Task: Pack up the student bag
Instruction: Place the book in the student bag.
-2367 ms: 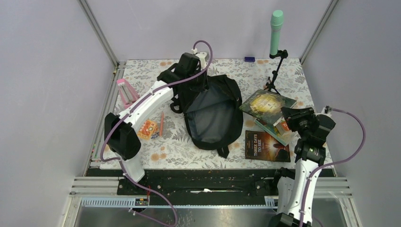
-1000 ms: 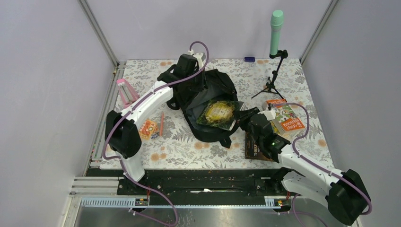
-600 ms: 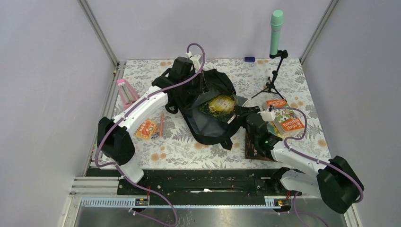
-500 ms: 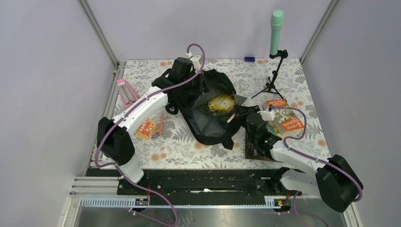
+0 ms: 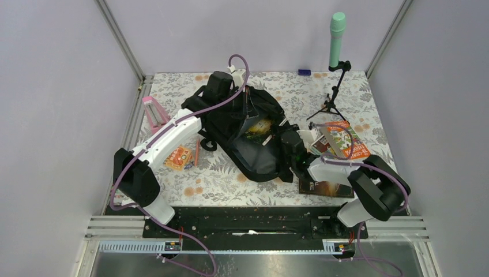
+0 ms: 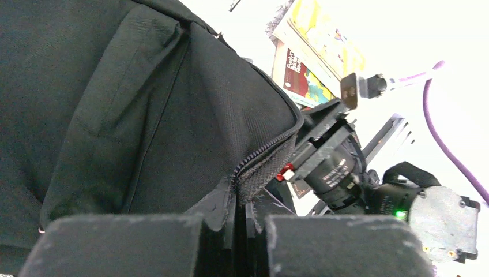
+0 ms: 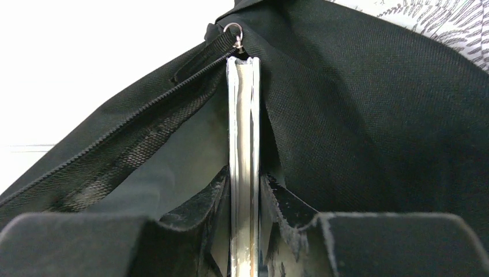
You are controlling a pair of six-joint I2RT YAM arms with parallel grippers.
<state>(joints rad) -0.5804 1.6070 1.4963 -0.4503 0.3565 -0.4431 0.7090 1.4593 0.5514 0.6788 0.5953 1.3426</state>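
The right gripper (image 7: 245,228) is clamped on one edge of a thin glossy book with a dark green and yellow cover (image 7: 244,133). The right wrist view shows this book edge-on and upright in the grip, its far end inside the mouth of the student bag (image 5: 256,160), a large black soft fabric backpack with a grey lining. A small metal zip-pull ring (image 7: 233,27) sits just above the book's far end. The left gripper (image 6: 236,222) is closed tight on the bag's zipped rim, with a fold of black fabric and zip tape pinched in it. The bag lies on the floral-patterned table cover (image 5: 230,184), between the two arms, and part of the book's cover shows inside it from overhead. The white left arm (image 5: 173,130) reaches over the bag's far left part, and the white right arm (image 5: 337,167) comes in low from the bag's right. Just right of the bag lie a brightly coloured picture book (image 5: 345,140) and, nearer the arm bases, a dark brown book (image 5: 326,187). Beyond the bag's far right stands a small black tripod (image 5: 331,107) carrying a mint-green cylinder (image 5: 337,32). Left of the bag are a pink upright object (image 5: 151,109), a reddish pencil (image 5: 196,151) and a small orange box (image 5: 179,157). A small blue object (image 5: 304,72) lies behind the bag at the cover's far edge.
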